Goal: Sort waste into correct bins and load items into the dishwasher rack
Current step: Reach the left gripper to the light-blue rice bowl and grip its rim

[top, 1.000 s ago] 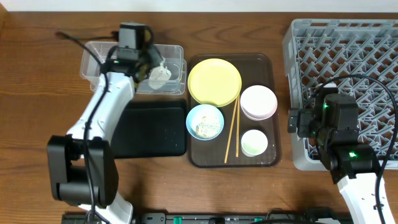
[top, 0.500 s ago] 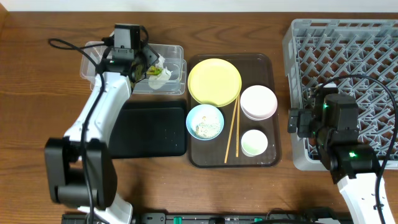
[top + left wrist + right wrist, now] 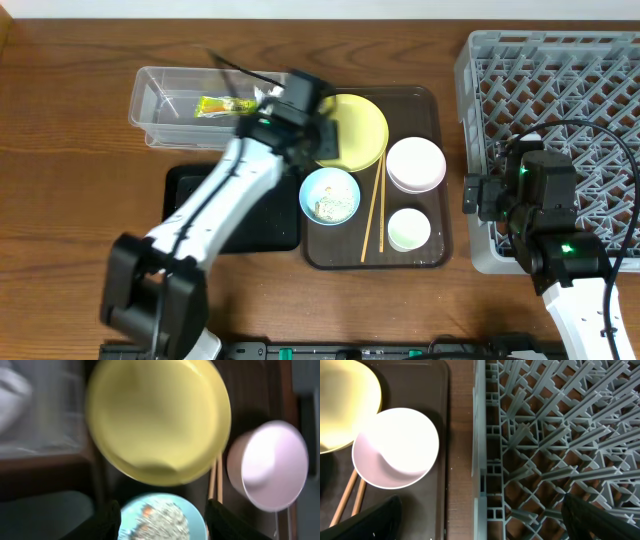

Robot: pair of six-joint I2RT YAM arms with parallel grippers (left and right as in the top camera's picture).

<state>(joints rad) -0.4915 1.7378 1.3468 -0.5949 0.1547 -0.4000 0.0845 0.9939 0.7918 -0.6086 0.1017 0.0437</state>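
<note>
My left gripper (image 3: 318, 140) is open and empty above the near edge of the yellow plate (image 3: 360, 120). In the left wrist view its fingertips (image 3: 107, 520) flank the light blue bowl (image 3: 162, 517), which holds rice scraps. The green-and-yellow wrapper (image 3: 215, 104) lies in the clear tub (image 3: 160, 100); a white blur (image 3: 12, 390) there looks like tissue. The pink bowl (image 3: 416, 164), white cup (image 3: 409, 229) and chopsticks (image 3: 374, 205) sit on the brown tray (image 3: 440, 110). My right gripper (image 3: 482, 520) is open and empty over the left edge of the grey rack (image 3: 560, 80).
The black tray (image 3: 235, 215) lies in front of the clear tub, partly under my left arm. The rack's left wall (image 3: 480, 460) stands close beside the brown tray, with a strip of wooden table (image 3: 461, 435) between them.
My left arm swung right from the clear tub to above the plate and blue bowl. The wrapper it held now lies in the tub. The right arm has not moved.
</note>
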